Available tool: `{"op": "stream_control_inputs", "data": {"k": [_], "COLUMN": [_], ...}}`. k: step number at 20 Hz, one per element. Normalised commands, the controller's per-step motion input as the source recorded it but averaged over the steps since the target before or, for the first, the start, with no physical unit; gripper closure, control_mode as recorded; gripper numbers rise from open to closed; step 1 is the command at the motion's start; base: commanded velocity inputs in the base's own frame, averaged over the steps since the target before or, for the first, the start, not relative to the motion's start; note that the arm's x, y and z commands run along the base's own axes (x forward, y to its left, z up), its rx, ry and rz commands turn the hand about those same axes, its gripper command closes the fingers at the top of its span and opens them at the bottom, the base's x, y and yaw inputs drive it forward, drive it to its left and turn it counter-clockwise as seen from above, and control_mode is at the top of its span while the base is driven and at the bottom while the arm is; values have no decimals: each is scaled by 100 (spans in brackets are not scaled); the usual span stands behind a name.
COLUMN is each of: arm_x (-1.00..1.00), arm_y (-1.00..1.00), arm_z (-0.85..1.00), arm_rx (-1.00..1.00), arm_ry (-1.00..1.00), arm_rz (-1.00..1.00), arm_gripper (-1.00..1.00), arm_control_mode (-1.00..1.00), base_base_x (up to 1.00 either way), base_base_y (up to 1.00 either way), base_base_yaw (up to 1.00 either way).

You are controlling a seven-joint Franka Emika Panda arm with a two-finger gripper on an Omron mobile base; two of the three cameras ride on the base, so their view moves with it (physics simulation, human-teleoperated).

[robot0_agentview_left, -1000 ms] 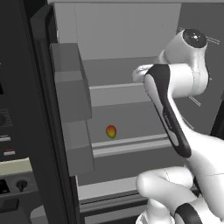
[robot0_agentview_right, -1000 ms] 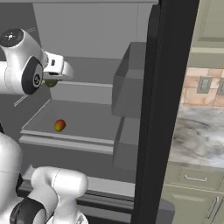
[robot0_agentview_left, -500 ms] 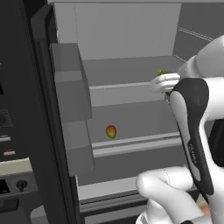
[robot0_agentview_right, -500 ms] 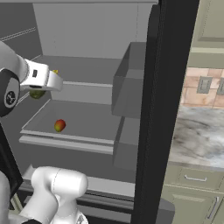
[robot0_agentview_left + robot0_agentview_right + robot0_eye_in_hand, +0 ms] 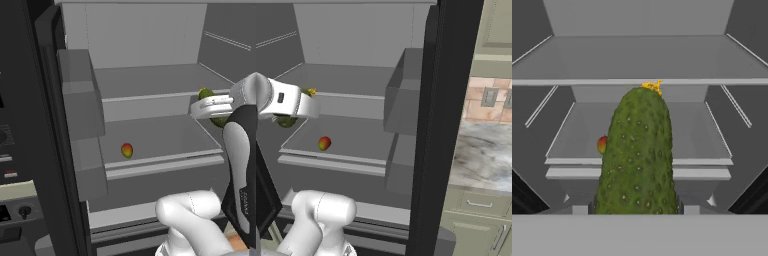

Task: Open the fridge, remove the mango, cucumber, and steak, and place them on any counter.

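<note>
The end effector [image 5: 216, 109] is clamped on the cucumber [image 5: 638, 155], which stands lengthwise straight out ahead of it, in front of the open fridge [image 5: 150, 75]. The mango [image 5: 127, 150] lies beyond and below, on the lower shelf. A good carry to the desk [image 5: 481, 155] probably means a steady grip and clearing the door bins. No readable writing is visible.

Fridge [image 5: 150, 40] open, doors swung to both sides. Mango [image 5: 127, 150] on lower shelf [image 5: 165, 135], near front edge, toward left side. Cucumber [image 5: 639, 155] in gripper [image 5: 212, 107], off shelf, before fridge at its right side, above and right of mango. Counter [image 5: 483, 155] right of fridge, beyond right door.
</note>
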Motion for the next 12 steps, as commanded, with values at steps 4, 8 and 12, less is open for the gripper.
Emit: {"op": "stream_control_inputs", "data": {"k": [4, 8, 12], "arm_x": [0, -9, 0], "arm_y": [0, 0, 0], "arm_z": [0, 0, 0], "arm_rx": [0, 0, 0], "arm_ry": [0, 0, 0], "arm_rz": [0, 0, 0], "arm_gripper": [100, 100, 100], "arm_control_mode": [-100, 100, 100], "base_base_x": [0, -14, -96], "base_base_y": [0, 0, 0], "base_base_yaw": [0, 0, 0]}}
